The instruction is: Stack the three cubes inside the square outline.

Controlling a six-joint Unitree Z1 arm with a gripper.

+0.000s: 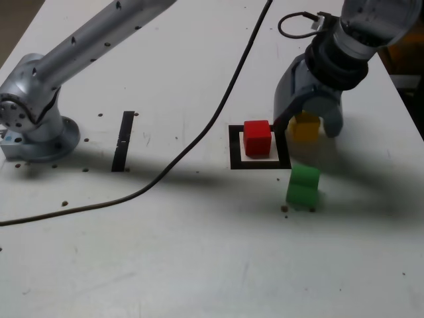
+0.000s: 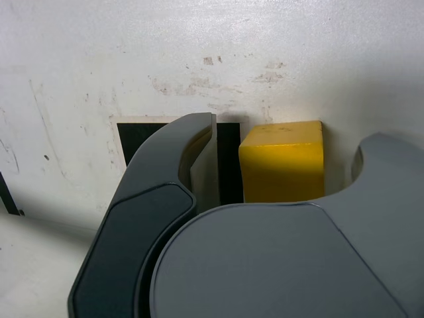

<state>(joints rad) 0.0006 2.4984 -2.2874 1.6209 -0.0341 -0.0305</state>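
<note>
Exterior view: pincer [image 1: 309, 126] straddles yellow cube [image 1: 305, 126]; no writing legible.

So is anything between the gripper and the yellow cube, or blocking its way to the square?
Nothing visible. The gripper straddles the yellow cube, no obstacle between. The square outline sits just beside it; the red cube inside is the stacking base.

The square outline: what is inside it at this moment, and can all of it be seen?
Only the red cube stands inside the square outline, with nothing on top of it. It covers most of the white centre. The yellow cube and green cube lie outside.
</note>
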